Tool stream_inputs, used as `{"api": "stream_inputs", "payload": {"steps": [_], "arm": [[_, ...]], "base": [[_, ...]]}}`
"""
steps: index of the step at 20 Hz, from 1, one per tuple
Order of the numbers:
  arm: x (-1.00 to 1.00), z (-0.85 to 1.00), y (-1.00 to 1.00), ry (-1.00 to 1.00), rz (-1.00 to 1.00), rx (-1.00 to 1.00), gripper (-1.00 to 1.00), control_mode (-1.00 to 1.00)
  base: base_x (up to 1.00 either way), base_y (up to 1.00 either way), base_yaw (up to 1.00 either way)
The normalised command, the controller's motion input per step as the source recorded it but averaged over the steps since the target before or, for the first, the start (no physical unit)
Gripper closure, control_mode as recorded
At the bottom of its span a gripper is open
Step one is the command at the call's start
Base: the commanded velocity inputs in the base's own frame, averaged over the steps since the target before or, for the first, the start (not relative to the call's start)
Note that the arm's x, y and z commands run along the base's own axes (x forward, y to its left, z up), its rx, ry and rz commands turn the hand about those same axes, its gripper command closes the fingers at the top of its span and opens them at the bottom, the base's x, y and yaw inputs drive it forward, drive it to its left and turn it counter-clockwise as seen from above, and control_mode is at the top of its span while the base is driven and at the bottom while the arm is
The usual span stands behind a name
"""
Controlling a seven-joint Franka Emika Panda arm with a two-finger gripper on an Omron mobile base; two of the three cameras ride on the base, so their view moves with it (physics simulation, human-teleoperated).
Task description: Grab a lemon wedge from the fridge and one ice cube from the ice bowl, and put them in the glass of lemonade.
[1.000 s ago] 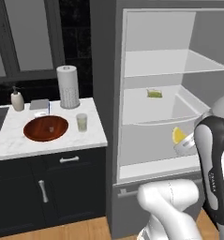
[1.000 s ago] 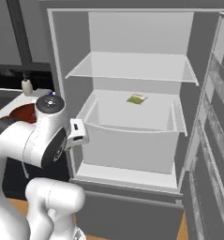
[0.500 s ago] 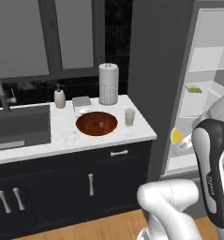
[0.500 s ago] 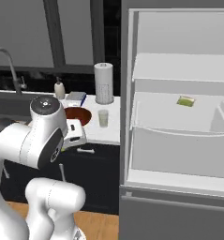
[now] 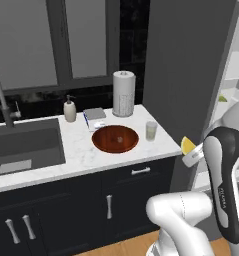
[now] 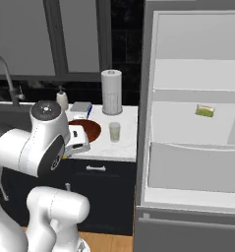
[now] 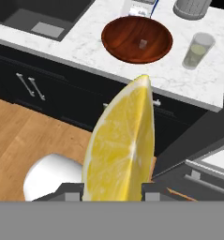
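1. In the hand view the lemon wedge point(image 7: 120, 150) fills the lower centre: a tall crescent with pale glossy flesh, a central ridge and a yellow rind edge, tapering to a point at the top.
2. The gripper point(image 7: 111, 190) has its jaws narrowed onto the lemon wedge, one dark fingertip showing on each side of its base.
3. In the left base view the wedge point(image 5: 187, 145) shows as a small yellow tip at the right, beside the white arm and off the counter's right edge.
4. The marble counter point(image 5: 81, 152) is white with grey veining, with a square front edge above dark cabinets point(image 5: 66, 215) with metal bar handles.
5. The ice bowl point(image 7: 137, 39) sits upper centre in the hand view, round, shallow, reddish-brown and smooth, with one small pale ice cube point(image 7: 142, 44) on its floor.
6. The glass of lemonade point(image 7: 197, 49) is a clear cylinder of pale liquid, just right of the bowl and apart from it, near the counter's right edge.
7. A ribbed white paper-towel roll point(image 5: 123, 93) stands behind the bowl; a beige soap dispenser point(image 5: 70, 109) and a dark sink point(image 5: 23, 147) lie to the left.
8. The fridge point(image 6: 192, 147) stands open at the right of the right base view, with a white interior.
9. Bare marble lies in front of the bowl and glass.
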Motion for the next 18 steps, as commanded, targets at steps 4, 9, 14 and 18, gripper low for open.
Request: {"api": "stream_inputs", "payload": {"steps": [4,9,14,18], "arm": [[0.00,0.00,0.00,0.00,0.00,0.00,1.00,1.00],[0.00,0.00,0.00,0.00,0.00,0.00,1.00,1.00],[0.00,0.00,0.00,0.00,0.00,0.00,1.00,1.00],[0.00,0.00,0.00,0.00,0.00,0.00,1.00,1.00]], "base": [[0.52,0.01,-0.14],[0.55,0.13,-0.20],[0.43,0.11,-0.27],[0.34,0.29,-0.29]]}}
